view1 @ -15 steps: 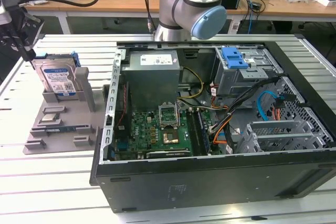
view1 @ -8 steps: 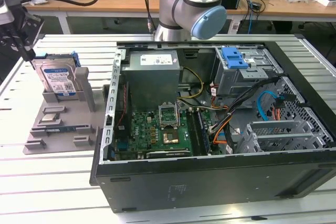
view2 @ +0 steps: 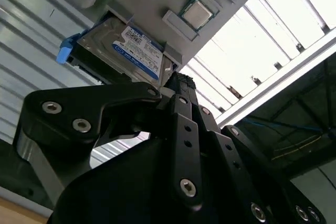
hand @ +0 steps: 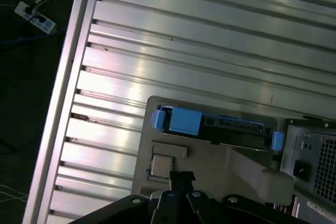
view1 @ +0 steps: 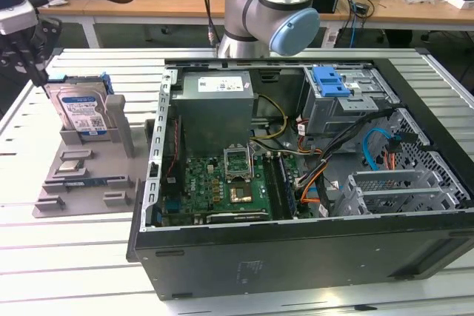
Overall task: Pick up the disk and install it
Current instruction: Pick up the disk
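Bench [view1: 74,257]: slatted aluminium top; carries a grey holder [view1: 81,175] and an open computer case [view1: 296,257].
Holder: sits by the bench edge at the exterior view's left, just beside the case wall. In both wrist views it is the pale grey plate [view2: 157,3] [hand: 210,161].
Disk [view1: 81,112]: stands on edge in the holder's far slot and leans back a little. The blue-and-white label faces the exterior view. Blue side rails run along its edges; one shows in the first wrist view [hand: 184,120]. The label side shows in the second wrist view [view2: 137,51]. Not in the case.
Gripper [view1: 38,72]: over the bench's far corner on the exterior view's left, above the disk and a little to that side of it, clear of disk and holder. In both wrist views the fingers meet at one narrow tip [view2: 180,81] [hand: 181,176], drawn together with nothing between them.
Processor chip [view2: 196,13]: lies flat in a holder recess, near the disk slot; also in the first wrist view [hand: 160,165].
Case interior: green motherboard [view1: 222,183] on the floor and a grey power supply [view1: 215,101] with a white sticker at the far wall. A drive cage sits in the far corner at the exterior view's right, with a blue bracket [view1: 329,81] on top.
Arm [view1: 266,5]: base joints rise behind the case at the bench's far edge.
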Controlling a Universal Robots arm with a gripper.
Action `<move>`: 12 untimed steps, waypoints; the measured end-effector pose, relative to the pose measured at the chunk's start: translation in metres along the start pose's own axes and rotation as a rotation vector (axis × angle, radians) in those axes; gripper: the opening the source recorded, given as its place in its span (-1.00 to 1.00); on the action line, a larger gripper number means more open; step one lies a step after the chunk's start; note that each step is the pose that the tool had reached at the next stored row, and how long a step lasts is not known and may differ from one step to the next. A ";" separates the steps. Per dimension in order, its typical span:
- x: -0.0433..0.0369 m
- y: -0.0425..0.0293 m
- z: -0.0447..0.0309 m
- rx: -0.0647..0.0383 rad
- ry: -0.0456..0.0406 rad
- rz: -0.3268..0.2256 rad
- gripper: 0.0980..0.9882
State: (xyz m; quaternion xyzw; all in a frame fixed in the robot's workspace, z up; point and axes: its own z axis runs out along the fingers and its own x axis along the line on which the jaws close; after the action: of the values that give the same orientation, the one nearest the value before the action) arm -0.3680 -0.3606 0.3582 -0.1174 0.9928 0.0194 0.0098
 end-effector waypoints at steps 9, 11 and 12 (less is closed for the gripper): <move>0.0000 0.0000 0.0000 -0.004 0.0061 -0.168 -0.98; 0.0000 0.0000 0.0000 -0.005 0.0070 -0.190 -0.98; 0.0000 0.0000 0.0000 -0.005 0.0073 -0.200 -0.98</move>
State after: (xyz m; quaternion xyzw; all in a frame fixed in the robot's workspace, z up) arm -0.3679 -0.3605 0.3583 -0.2160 0.9762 0.0203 0.0078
